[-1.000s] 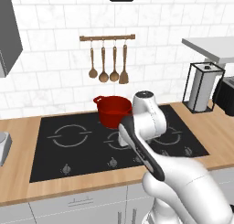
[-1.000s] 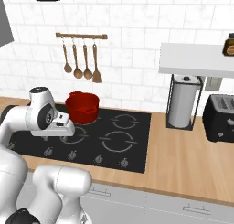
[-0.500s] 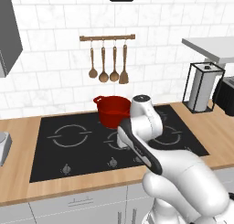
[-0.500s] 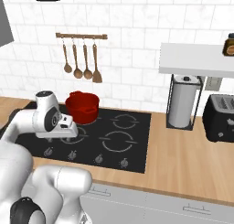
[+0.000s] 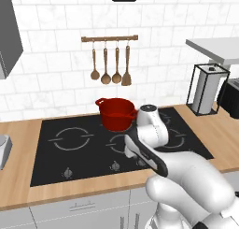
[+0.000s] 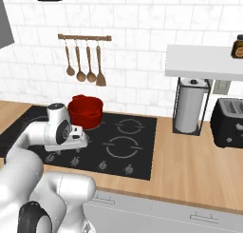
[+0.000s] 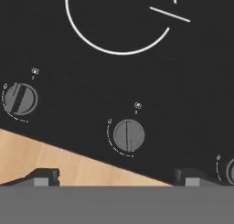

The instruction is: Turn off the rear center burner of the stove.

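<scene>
The stove is a wide black glass cooktop with grey rings and a front row of small round knobs. A red pot stands at its rear middle and covers the rear center burner, whose ring I cannot make out. My hand hangs low over the knob row near the stove's front edge. In the hand view my gripper is open, fingertips wide apart, holding nothing. One knob lies just ahead between the tips, another knob sits to its left, and a large ring arc curves beyond.
Wooden counter borders the stove in front and at both sides. Wooden utensils hang on a wall rail behind. A paper-towel holder and a black toaster stand at the right under a white shelf.
My hand has sunk a little and shifted toward the stove's front knob row. The pot and the other things have stayed put.
</scene>
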Tool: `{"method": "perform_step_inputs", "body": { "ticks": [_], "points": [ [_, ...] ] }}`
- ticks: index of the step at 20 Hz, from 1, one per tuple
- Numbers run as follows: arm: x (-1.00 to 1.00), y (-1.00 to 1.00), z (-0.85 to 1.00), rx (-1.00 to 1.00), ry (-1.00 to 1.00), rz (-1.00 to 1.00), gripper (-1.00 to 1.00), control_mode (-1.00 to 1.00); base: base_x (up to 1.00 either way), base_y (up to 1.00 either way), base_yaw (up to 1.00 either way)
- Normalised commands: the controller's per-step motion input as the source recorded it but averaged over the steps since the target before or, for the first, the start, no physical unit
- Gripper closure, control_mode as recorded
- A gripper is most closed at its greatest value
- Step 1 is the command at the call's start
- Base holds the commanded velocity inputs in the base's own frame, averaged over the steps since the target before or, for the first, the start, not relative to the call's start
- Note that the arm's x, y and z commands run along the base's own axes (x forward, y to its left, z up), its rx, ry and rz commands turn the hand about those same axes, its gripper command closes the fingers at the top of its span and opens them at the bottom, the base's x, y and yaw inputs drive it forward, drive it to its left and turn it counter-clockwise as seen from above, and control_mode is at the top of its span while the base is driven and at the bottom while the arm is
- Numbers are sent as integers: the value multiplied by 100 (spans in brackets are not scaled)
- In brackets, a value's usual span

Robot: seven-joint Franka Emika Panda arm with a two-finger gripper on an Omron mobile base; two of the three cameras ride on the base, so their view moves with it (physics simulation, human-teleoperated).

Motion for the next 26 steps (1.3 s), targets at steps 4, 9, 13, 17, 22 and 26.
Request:
{"method": "perform_step_inputs", "body": {
  "ticks": [4,9,13,17,22,26],
  "points": [
    [14,-6,-45,0,0,13,-100,-100,0,0,0],
    [19,0,-39,1,0,10,-100,-100,0,0,0],
    [18,-12,-30,0,0,3,-100,-100,0,0,0],
    [2,-21,-25,0,1,0,-100,-100,0,0,0],
    [-4,-5,-12,0,5,0,-100,-100,0,0,0],
    [-42,0,-20,0,1,0,-100,-100,0,0,0]
  ]
}}
